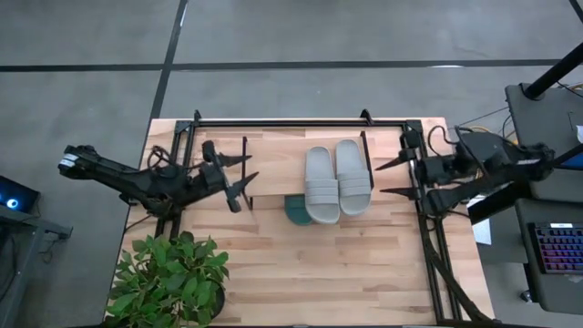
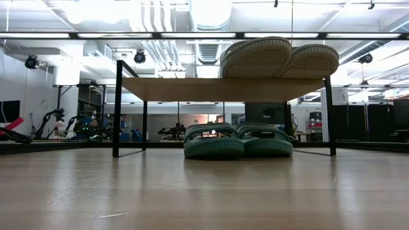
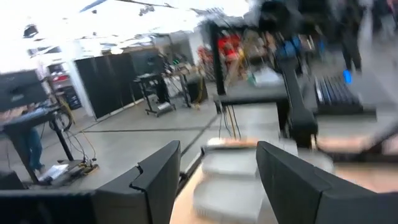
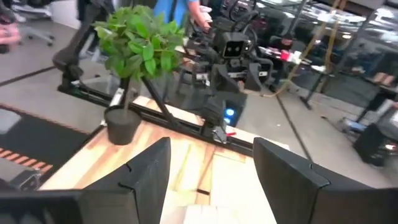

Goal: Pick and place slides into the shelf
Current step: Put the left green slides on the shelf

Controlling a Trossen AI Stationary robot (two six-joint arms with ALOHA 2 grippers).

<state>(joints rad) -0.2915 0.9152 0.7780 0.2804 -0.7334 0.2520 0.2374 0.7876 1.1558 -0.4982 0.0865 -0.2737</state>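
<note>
Two pale grey slides (image 1: 338, 182) lie side by side on the shelf's wooden top board (image 2: 223, 89); the low view shows their soles (image 2: 278, 57) resting on it. Two teal slides (image 2: 238, 141) stand on the table under the shelf, and an edge of one shows from above (image 1: 296, 210). My left gripper (image 1: 250, 169) hovers open to the left of the shelf, and its wrist view shows the grey slides (image 3: 227, 180) between its spread fingers. My right gripper (image 1: 379, 179) hovers open to the right of the shelf, holding nothing.
A potted plant (image 1: 173, 278) stands at the table's near left corner. Black frame rails (image 1: 301, 121) run along the far edge and the sides. A keyboard (image 1: 556, 251) lies on a stand off the table's right side. Bare table top (image 1: 319, 273) lies in front of the shelf.
</note>
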